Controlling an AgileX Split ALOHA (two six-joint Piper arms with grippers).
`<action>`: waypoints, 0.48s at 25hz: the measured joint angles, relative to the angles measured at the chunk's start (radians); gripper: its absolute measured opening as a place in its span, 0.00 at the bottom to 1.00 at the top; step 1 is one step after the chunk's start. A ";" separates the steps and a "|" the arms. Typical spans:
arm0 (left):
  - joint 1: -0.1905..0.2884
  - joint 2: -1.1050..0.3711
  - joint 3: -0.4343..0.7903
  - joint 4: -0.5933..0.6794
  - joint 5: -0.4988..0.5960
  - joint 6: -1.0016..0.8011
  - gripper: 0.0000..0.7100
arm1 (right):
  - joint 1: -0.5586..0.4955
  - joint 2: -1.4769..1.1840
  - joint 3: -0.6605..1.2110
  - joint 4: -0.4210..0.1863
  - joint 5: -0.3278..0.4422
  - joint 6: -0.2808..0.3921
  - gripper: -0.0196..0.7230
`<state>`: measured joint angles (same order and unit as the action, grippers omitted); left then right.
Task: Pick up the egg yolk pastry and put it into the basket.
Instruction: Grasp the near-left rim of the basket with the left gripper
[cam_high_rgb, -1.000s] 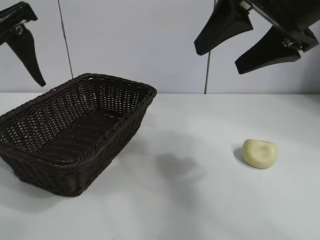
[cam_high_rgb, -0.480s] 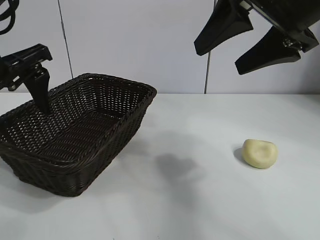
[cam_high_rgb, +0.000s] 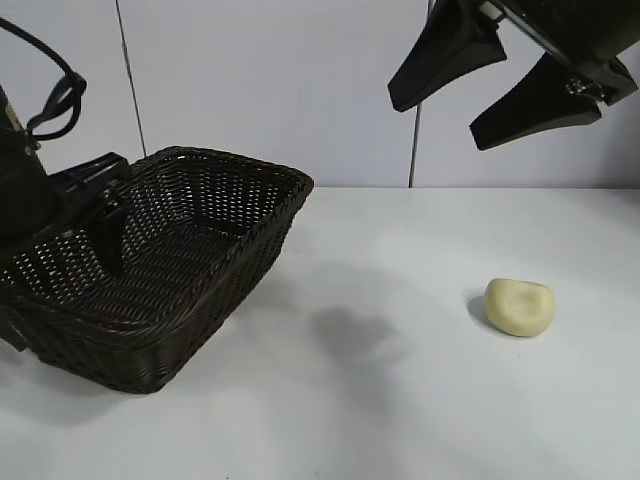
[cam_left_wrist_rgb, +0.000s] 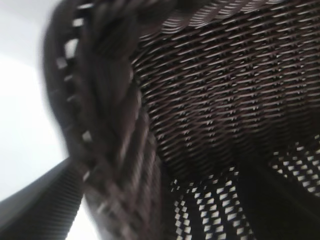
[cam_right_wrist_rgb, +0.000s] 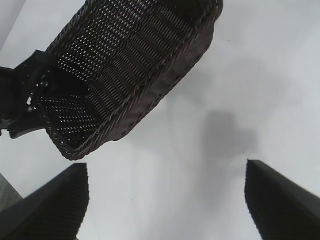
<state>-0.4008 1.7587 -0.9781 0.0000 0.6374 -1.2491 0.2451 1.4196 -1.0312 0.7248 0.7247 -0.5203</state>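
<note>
The egg yolk pastry (cam_high_rgb: 519, 306), a pale cream lump with a dent, lies on the white table at the right, touched by nothing. At the left stands the dark brown wicker basket (cam_high_rgb: 200, 250), with nothing visible inside it. My left gripper (cam_high_rgb: 70, 275) is open and sits low at the basket's left end. One of its fingers (cam_high_rgb: 108, 245) is inside the basket, and the braided rim (cam_left_wrist_rgb: 115, 125) runs between the jaws in the left wrist view. High above the table, up and left of the pastry, my right gripper (cam_high_rgb: 435, 120) hangs open and holds nothing. The right wrist view does not show the pastry.
A white table (cam_high_rgb: 380, 400) spreads between the basket and the pastry, with a pale wall behind. In the right wrist view the basket (cam_right_wrist_rgb: 135, 65) lies far below my right gripper (cam_right_wrist_rgb: 165, 200), with the left arm (cam_right_wrist_rgb: 20, 100) at its end.
The left arm has come down from the upper left to the basket's left end, and one finger now dips inside. The right arm, basket and pastry have not moved.
</note>
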 joint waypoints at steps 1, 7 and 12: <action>0.000 0.011 0.000 -0.010 -0.008 -0.001 0.85 | 0.000 0.000 0.000 0.000 0.000 0.000 0.85; 0.000 0.024 0.000 -0.022 -0.009 -0.016 0.68 | 0.000 0.000 0.000 0.000 0.001 0.000 0.85; 0.000 0.024 0.000 -0.006 0.030 -0.080 0.40 | 0.000 0.000 0.000 0.000 0.002 0.000 0.85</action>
<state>-0.4008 1.7831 -0.9781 -0.0061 0.6677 -1.3295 0.2451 1.4196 -1.0312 0.7248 0.7269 -0.5203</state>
